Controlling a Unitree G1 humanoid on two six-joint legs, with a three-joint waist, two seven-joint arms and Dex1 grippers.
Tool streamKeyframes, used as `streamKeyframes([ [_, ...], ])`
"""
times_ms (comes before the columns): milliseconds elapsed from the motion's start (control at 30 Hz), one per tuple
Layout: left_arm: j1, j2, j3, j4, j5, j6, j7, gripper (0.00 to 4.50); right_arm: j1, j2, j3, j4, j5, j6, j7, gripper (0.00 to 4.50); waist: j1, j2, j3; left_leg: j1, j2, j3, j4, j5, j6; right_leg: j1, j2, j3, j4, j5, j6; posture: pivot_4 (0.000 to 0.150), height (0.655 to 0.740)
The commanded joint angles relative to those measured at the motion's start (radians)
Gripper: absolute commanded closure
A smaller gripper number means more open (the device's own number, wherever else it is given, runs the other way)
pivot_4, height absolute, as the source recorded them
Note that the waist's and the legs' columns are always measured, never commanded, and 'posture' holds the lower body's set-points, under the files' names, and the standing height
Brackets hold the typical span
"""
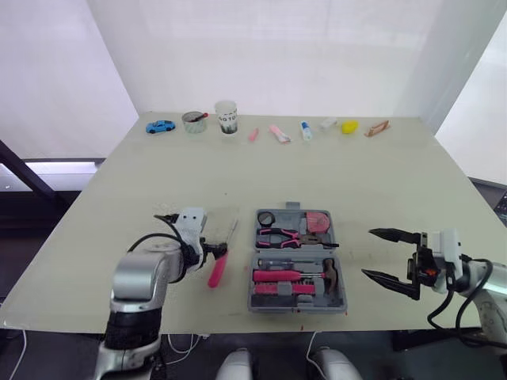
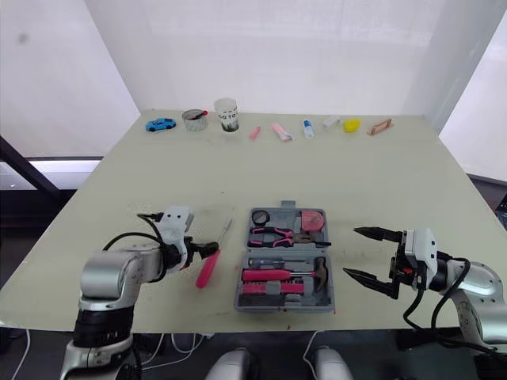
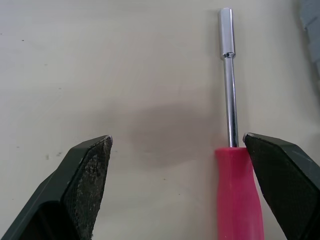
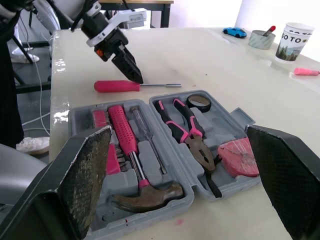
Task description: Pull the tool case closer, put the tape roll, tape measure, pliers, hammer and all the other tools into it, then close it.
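Left wrist view: the driver [image 3: 230, 120] is seen flat on the table [image 1: 356, 174], its handle against one finger of the wide-open left gripper [image 3: 177, 142], its long axis set along the fingers. It is laid just left of the case [image 1: 295, 251]; the right gripper [image 1: 367, 252], also spread open, is held farther off
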Motion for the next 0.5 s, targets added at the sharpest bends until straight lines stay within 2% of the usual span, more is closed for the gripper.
streamKeyframes([
  [33, 0.036, -0.018, -0.009, -0.047, 0.007, -0.070, 0.019, 0.02, 0.005, -0.013, -0.025, -0.034, 0.012, 0.000, -0.004, 0.00, 0.000, 0.000, 0.000, 0.000, 0.000, 0.000, 0.000, 0.000, 0.000, 0.000, 0.000, 0.000, 0.000, 0.000, 0.000, 0.150, 0.7400],
  [500, 0.145, -0.109, -0.044, -0.077, 0.005, -0.255, 0.055, 0.02, 0.002, -0.032, -0.032, -0.033, 0.017, 0.012, 0.009, 0.00, 0.000, 0.000, 0.000, 0.000, -0.001, 0.000, 0.000, 0.000, 0.000, 0.000, 0.000, 0.000, -0.001, 0.000, 0.000, 0.150, 0.7400],
])
